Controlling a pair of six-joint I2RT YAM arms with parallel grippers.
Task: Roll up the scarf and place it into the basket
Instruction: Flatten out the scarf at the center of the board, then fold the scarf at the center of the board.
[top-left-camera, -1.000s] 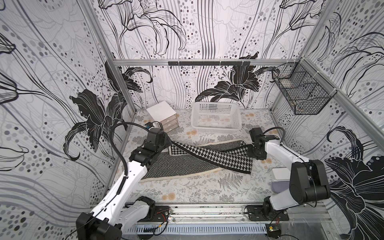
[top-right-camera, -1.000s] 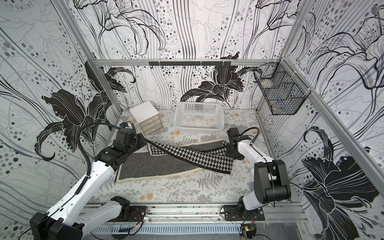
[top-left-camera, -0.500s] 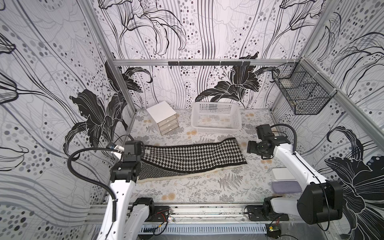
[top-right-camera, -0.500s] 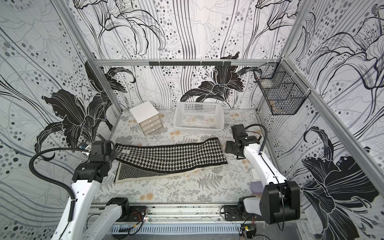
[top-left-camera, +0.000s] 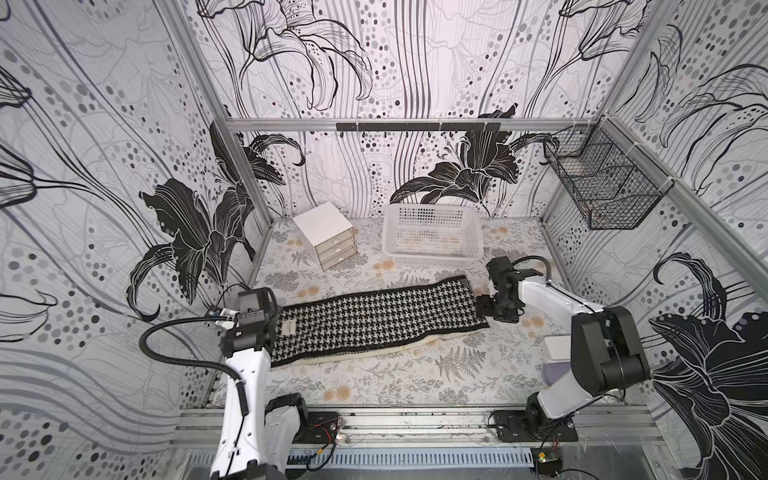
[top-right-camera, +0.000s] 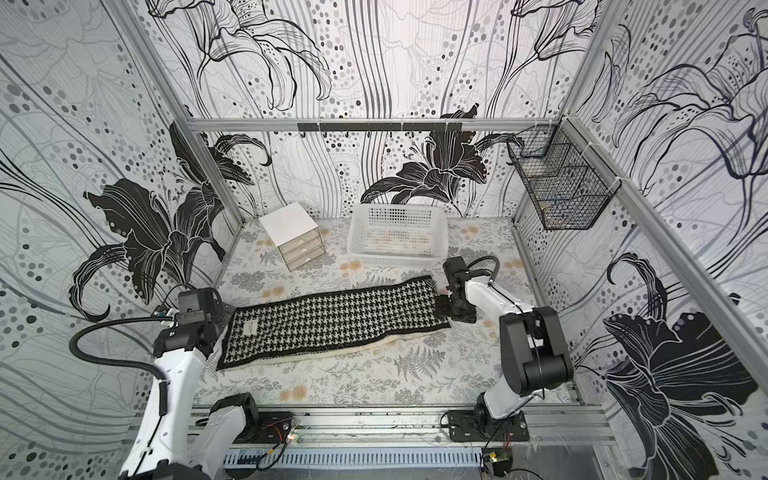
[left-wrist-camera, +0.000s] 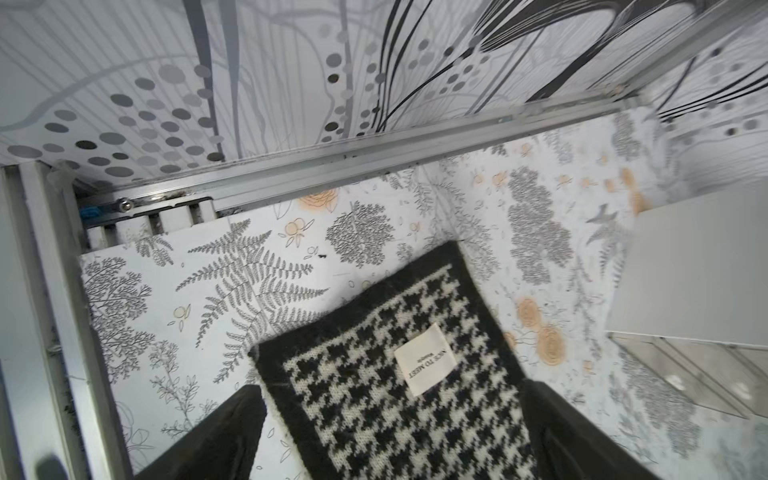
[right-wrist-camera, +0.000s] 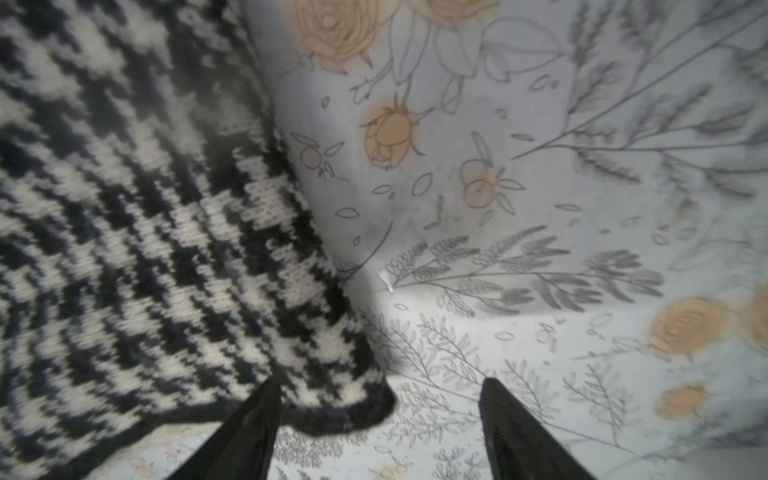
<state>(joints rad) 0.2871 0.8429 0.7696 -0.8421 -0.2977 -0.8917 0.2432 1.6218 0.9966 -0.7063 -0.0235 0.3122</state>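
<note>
The left hand (left-wrist-camera: 388, 388) and right hand (right-wrist-camera: 381, 380) stood spread at the ends of the scarf (top-left-camera: 376, 322), whose under layer lay mostly hidden.

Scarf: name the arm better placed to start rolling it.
Probably left: the left gripper sits open astride the scarf at its label end; the right gripper, also open, covers only one corner.

Overhead pair; wrist cameras near scarf (left-wrist-camera: 353, 415)
</note>
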